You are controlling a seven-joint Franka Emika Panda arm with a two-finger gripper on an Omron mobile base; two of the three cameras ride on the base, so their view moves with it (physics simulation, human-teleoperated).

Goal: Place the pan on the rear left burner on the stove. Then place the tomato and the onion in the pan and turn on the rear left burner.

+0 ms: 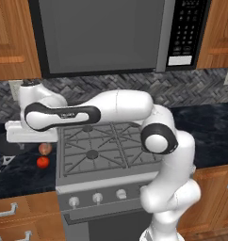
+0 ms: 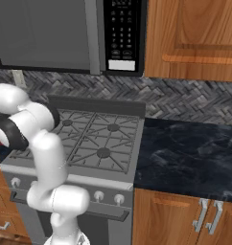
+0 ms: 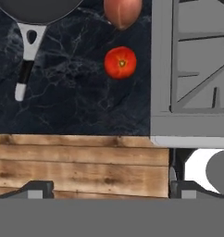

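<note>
The black pan lies on the dark counter left of the stove, its handle pointing toward the counter's front edge. The onion and the bright red tomato sit between the pan and the stove; both also show as onion and tomato. My gripper hangs open above the counter's front edge, nothing between its fingertips. My hand partly hides the pan. The rear left burner is bare.
A microwave hangs over the stove, with wooden cabinets on both sides. Silver knobs line the stove front. My arm stretches across the stove's rear. Dark counter continues to the right of the stove.
</note>
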